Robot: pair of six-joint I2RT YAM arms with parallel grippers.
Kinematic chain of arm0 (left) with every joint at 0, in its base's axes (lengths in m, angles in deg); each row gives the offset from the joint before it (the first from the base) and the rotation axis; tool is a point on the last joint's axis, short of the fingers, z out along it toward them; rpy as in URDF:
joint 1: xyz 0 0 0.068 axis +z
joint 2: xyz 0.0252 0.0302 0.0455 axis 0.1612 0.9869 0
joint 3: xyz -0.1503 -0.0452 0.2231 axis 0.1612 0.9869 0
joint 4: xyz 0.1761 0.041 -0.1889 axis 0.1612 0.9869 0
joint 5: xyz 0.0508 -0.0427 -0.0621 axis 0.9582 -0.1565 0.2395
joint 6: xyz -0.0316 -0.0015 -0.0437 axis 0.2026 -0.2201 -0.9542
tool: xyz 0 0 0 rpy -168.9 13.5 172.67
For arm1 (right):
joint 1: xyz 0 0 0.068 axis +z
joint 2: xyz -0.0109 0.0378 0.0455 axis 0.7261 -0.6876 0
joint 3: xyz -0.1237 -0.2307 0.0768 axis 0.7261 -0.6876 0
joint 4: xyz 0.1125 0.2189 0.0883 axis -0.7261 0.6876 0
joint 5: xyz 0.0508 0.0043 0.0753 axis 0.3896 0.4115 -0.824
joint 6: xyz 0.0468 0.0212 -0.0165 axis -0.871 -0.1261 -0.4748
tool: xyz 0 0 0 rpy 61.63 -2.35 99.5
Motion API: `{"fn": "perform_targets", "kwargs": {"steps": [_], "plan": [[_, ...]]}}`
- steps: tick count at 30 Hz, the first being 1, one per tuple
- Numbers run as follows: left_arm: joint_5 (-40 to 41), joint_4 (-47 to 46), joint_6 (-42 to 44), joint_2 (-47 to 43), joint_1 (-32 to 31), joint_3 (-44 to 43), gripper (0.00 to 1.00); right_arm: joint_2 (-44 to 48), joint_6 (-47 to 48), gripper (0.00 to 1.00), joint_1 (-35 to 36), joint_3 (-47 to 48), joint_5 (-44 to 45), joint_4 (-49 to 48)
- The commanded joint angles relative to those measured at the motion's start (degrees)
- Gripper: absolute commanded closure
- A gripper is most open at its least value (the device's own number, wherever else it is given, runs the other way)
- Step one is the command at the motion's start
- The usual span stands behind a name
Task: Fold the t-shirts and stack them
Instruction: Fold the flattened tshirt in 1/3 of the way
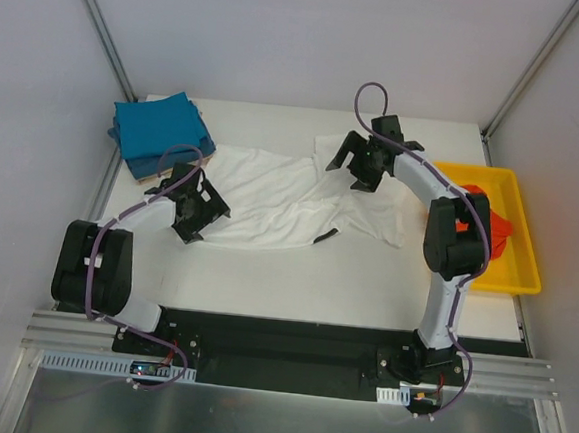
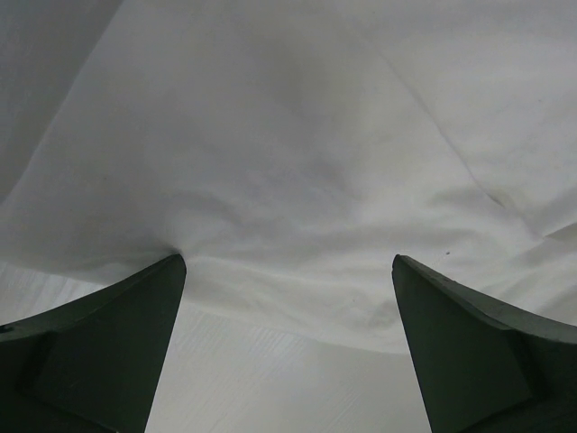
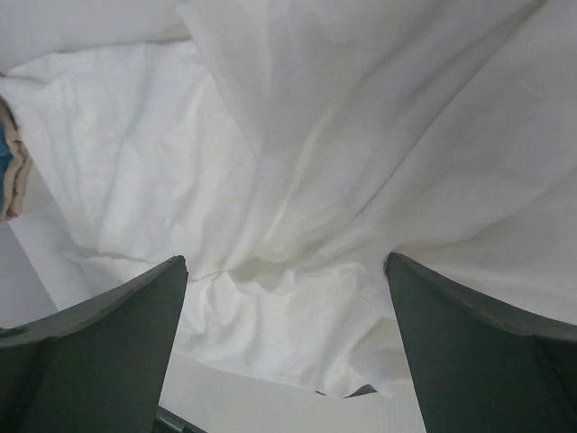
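A white t-shirt (image 1: 281,201) lies rumpled and spread across the middle of the table, a bit of black print showing at its near edge. It fills the left wrist view (image 2: 288,162) and the right wrist view (image 3: 306,180). My left gripper (image 1: 201,215) is open at the shirt's left edge, low over the cloth. My right gripper (image 1: 362,162) is open over the shirt's far right part. Folded teal-blue shirts (image 1: 159,133) are stacked at the far left. An orange-red shirt (image 1: 499,233) lies in the yellow tray, partly hidden by my right arm.
The yellow plastic tray (image 1: 520,280) stands at the table's right edge. Metal frame posts rise at the far corners. Bare white table shows in front of the shirt.
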Motion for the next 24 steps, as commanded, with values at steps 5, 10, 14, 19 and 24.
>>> {"fn": "perform_targets", "kwargs": {"steps": [5, 10, 14, 19, 24], "plan": [[3.57, 3.12, 0.8, -6.43, -0.05, 1.38, 0.01, 2.86, 0.75, 0.04, 0.52, 3.01, 0.3, -0.06], [3.57, 3.21, 1.77, -6.53, -0.05, 0.5, 0.01, 7.34, 6.99, 0.04, -0.09, -3.22, 4.69, 4.94], [3.49, 3.21, 3.0, -4.69, 0.03, -2.13, 0.01, 10.59, 8.58, 0.04, -2.63, -9.3, 6.64, 6.01], [5.33, 3.21, 4.49, 0.84, 0.03, -6.35, 0.01, 11.13, 10.43, 0.04, -5.37, -12.91, 6.9, 5.74], [4.63, 3.21, 4.67, 5.42, 0.03, -8.29, 0.01, 7.18, 10.61, 0.04, -8.0, -13.17, 3.75, 4.78]]}}
